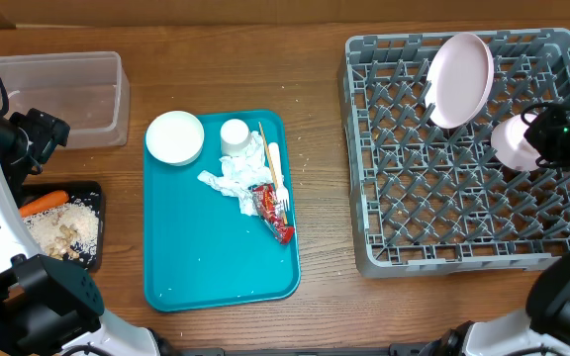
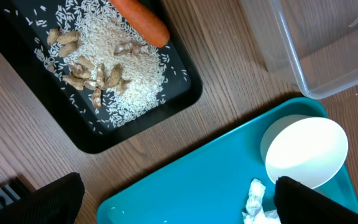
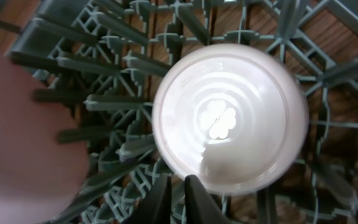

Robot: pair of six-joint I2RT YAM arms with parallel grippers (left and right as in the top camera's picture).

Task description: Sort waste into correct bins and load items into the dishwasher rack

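Observation:
My right gripper (image 3: 178, 186) is shut on the rim of a small white bowl (image 3: 229, 118), which it holds among the pegs of the grey dishwasher rack (image 1: 443, 188); overhead, that bowl (image 1: 513, 143) is at the rack's right side. A pale pink plate (image 1: 460, 79) stands on edge in the rack. My left gripper (image 2: 182, 205) is open to the left of the teal tray, holding nothing. On this tray lie another white bowl (image 1: 174, 136), a white cup (image 1: 234, 133), crumpled napkins (image 1: 228, 178), a red wrapper (image 1: 275, 213), a white fork (image 1: 277, 183) and a wooden stick (image 1: 265, 148).
A clear plastic tub (image 1: 67, 94) stands at the back left. A black tray (image 2: 179, 93) at the front left holds grainy scraps (image 2: 110, 62) and an orange carrot piece (image 2: 140, 22). Bare wood lies between the teal tray and the rack.

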